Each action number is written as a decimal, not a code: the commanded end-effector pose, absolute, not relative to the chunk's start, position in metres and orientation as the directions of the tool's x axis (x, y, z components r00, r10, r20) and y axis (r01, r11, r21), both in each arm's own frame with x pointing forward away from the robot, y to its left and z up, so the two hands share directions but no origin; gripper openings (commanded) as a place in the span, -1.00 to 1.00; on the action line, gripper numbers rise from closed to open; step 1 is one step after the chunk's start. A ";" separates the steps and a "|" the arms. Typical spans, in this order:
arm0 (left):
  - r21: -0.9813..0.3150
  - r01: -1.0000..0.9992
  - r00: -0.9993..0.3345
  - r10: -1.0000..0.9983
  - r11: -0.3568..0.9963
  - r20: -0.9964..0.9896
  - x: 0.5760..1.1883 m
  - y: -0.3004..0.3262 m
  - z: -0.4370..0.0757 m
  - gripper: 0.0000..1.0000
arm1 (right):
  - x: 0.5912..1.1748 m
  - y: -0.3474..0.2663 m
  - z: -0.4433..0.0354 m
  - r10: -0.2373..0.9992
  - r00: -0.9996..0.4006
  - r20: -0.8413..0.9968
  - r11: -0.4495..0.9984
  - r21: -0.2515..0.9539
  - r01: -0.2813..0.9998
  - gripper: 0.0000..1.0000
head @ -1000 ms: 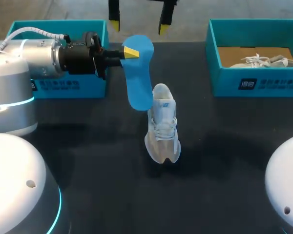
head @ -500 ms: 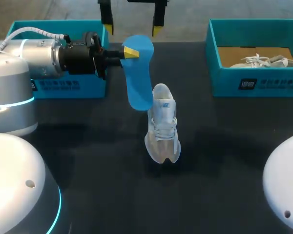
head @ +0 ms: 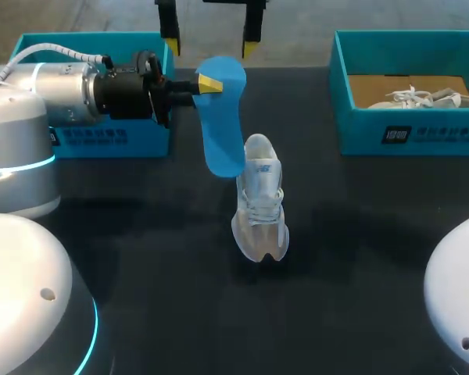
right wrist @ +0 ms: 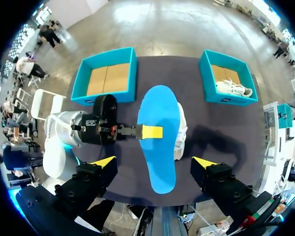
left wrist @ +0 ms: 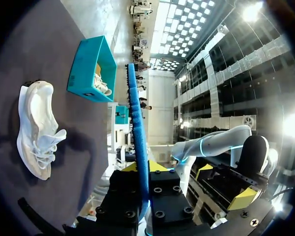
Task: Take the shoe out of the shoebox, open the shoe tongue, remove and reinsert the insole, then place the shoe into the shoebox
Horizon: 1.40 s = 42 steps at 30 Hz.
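Right fingers (head: 170, 33) pointing down; insole (head: 223, 117) between left fingers (head: 209, 83)

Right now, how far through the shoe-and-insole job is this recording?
Done: the shoe stands on the table, out of its box, and its blue insole is out. In hand: the left gripper is shut on the insole, holding it in the air near the shoe; the right gripper hangs open overhead. Left: reinsert the insole, then put the shoe into the empty shoebox.

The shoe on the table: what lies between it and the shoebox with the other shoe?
Nothing: the head view shows only bare dark table between the shoe and that shoebox.
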<state>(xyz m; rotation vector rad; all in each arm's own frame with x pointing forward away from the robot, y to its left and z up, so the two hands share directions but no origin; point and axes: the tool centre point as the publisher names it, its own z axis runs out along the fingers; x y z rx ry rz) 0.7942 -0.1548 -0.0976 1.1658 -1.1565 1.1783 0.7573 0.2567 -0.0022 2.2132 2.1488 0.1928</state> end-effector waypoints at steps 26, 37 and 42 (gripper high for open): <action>0.040 -0.999 0.042 0.050 0.034 0.998 0.794 -0.155 -0.098 -1.00 | 0.757 0.256 -0.002 0.998 0.027 0.057 -0.034 0.123 0.992 1.00; 0.040 -0.999 0.042 0.050 0.034 0.998 0.794 -0.155 -0.098 -1.00 | 0.758 0.259 -0.006 0.979 0.032 0.202 -0.068 0.171 0.983 1.00; 0.040 -0.999 0.042 0.050 0.034 0.998 0.794 -0.155 -0.098 -1.00 | 0.753 0.252 -0.007 0.948 -0.013 0.317 -0.059 0.216 0.975 1.00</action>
